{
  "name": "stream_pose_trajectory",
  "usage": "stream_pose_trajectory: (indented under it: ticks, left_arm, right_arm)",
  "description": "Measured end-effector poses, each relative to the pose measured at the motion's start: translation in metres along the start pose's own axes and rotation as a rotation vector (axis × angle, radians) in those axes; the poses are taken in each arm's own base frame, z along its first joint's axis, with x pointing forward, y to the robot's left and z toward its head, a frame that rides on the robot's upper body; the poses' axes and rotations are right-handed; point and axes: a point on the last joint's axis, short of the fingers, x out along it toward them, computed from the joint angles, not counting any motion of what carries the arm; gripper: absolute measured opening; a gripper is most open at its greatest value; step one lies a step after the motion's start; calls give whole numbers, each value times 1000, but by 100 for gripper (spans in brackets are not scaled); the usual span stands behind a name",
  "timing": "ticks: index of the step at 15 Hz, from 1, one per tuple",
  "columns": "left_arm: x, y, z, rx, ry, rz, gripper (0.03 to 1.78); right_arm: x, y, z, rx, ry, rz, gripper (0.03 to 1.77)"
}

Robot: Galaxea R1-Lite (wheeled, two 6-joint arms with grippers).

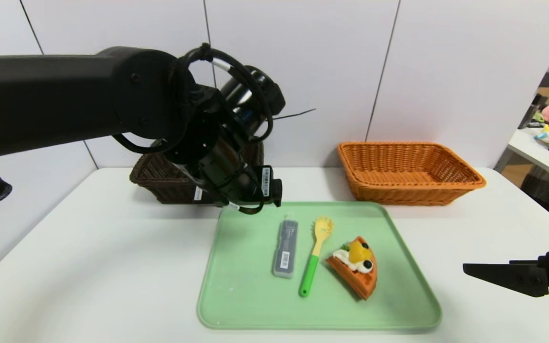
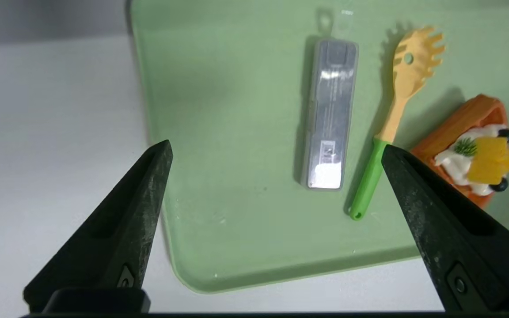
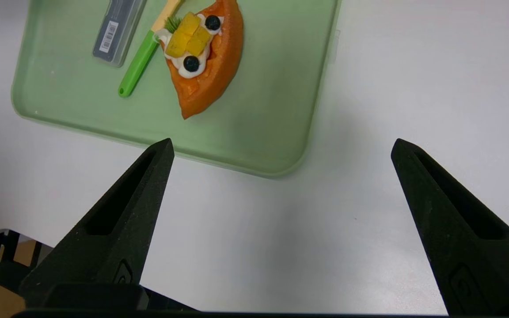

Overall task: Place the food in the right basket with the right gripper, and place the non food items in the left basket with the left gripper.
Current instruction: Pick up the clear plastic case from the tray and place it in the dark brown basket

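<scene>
Head view, left side first: what lies past the left pincer [image 2: 276, 145]?

"A dark brown wicker basket [image 1: 153, 166]," says the second speaker. "It stands to the left of that pincer and behind it, on the white surface [image 1: 88, 267], partly hidden by the arm. Its inside cannot be made out."

"And the left pincer itself?"

"Wide open, with nothing between its fingers. It hangs above the left part of the green tray [image 1: 236, 300]."

"Which things come next, moving right from it?"

"First the grey case [image 1: 285, 250], lying flat on the tray, nearest to the left pincer. Next, the pasta server [image 1: 310, 271], its yellow toothed head pointing away and its green handle towards the robot. Then the waffle piece [image 1: 355, 267], topped with white cream, yellow cubes and dark berries. All three rest on the tray, apart from one another, to the left of the right pincer [image 3: 283, 141]."

"Where is the other basket?"

"That orange-brown wicker basket [image 1: 412, 190] stands on the surface beyond the tray, farther back than the right pincer and to its left."

"What does the right pincer do?"

"It hangs above the surface at the right of the tray, also wide open, and grips nothing."
</scene>
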Motion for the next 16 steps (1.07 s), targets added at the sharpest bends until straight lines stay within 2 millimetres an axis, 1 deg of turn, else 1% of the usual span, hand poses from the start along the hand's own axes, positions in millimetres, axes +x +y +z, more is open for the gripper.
stream_pose_trajectory:
  ticks: [4,7,11,13,16]
  left_arm:
    - [24,-15,-23,59,75,42,169]
    - [48,-24,-31,86,68,100,169]
    - [75,-36,-37,97,58,107,169]
    - [81,-39,-39,94,66,105,169]
    - [85,-42,-37,87,62,97,169]
  right_arm:
    - [-4,0,-3,-5,-9,7,170]
    - [-9,1,-5,-7,-27,11,170]
    - [-11,0,-8,-7,-35,10,170]
    - [-12,1,-8,-8,-39,11,170]
    - [-13,1,-8,-9,-39,15,170]
